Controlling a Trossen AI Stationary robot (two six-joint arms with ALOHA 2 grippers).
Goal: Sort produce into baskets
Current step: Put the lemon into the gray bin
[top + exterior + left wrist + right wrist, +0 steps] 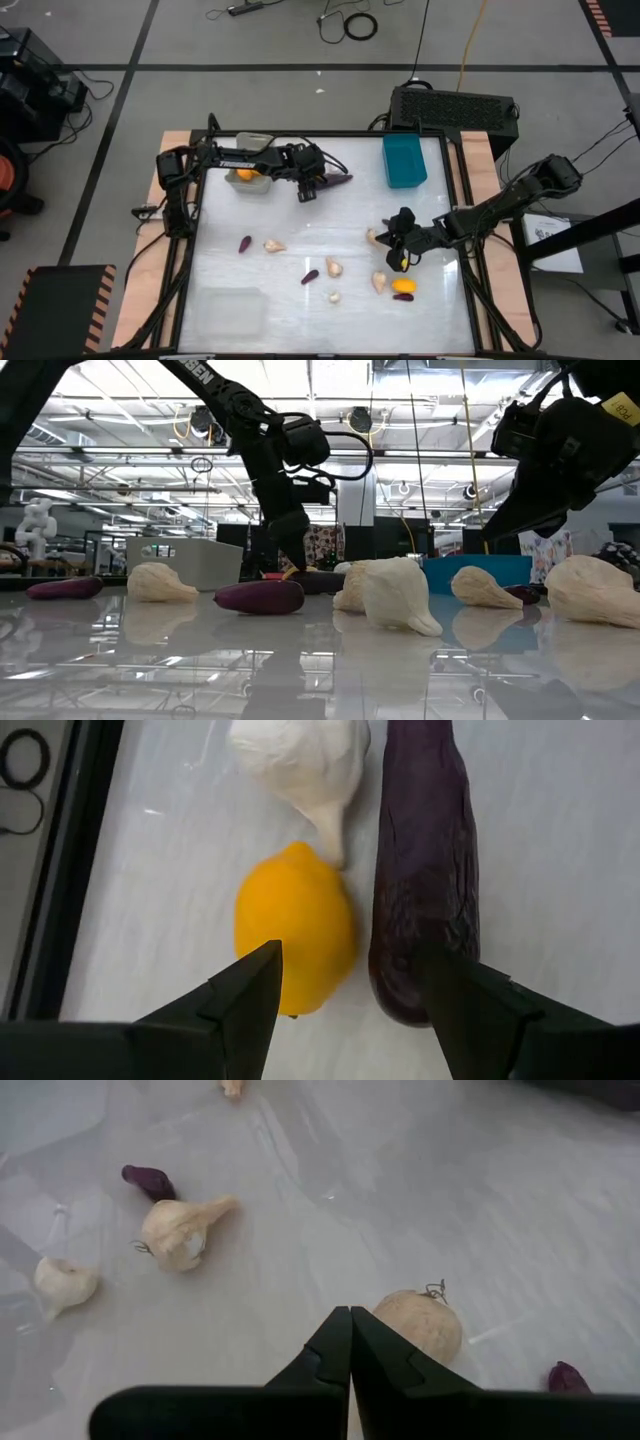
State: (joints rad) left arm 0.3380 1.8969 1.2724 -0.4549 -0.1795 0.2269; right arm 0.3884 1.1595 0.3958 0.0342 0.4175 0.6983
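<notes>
My left gripper is open and low over the table at the far middle, beside the grey bin, which holds orange fruits. In the left wrist view its fingers stand about an orange-yellow fruit and the near end of the large purple eggplant. A garlic bulb lies just beyond them. My right gripper is shut and empty over the table's right middle, next to a garlic bulb. More garlic bulbs, small eggplants and an orange fruit lie on the table. My left gripper is open, pointing down. One finger shows in front of the large eggplant's near end, and the other finger stands beside the orange fruit. I cannot tell whether either finger touches them. Both lie on the table.
The teal bin stands at the far right and the clear bin at the near left. A black box sits beyond the far edge. The table's raised frame runs along its sides.
</notes>
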